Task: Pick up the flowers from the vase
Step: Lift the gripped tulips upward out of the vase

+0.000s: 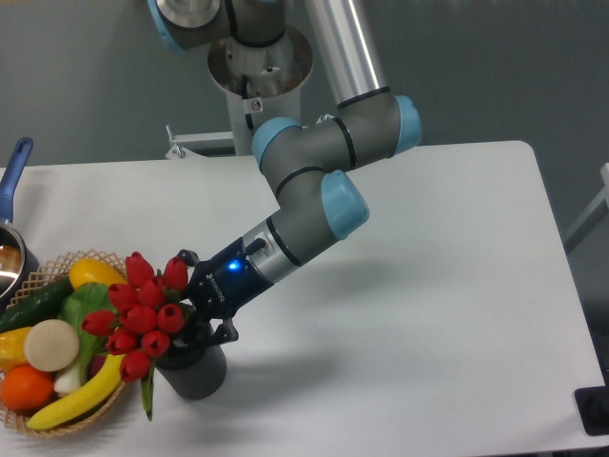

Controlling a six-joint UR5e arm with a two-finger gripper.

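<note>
The flowers (141,309), a tight bunch of red tulip buds, lean up and to the left out of the vase (198,373), a small dark grey cylinder near the table's front left. One long green leaf (147,388) hangs down to the left of the vase. My gripper (187,328) reaches in from the upper right and sits right at the bunch's stems, just above the vase's mouth. Its fingers (221,332) look closed around the stems, though the buds hide the fingertips. The stem ends still sit at the vase's mouth.
A wicker basket (57,424) of fruit and vegetables stands at the left edge, touching the bunch's left side. A metal pan with a blue handle (13,169) is at the far left. The arm's base (259,67) is behind the table.
</note>
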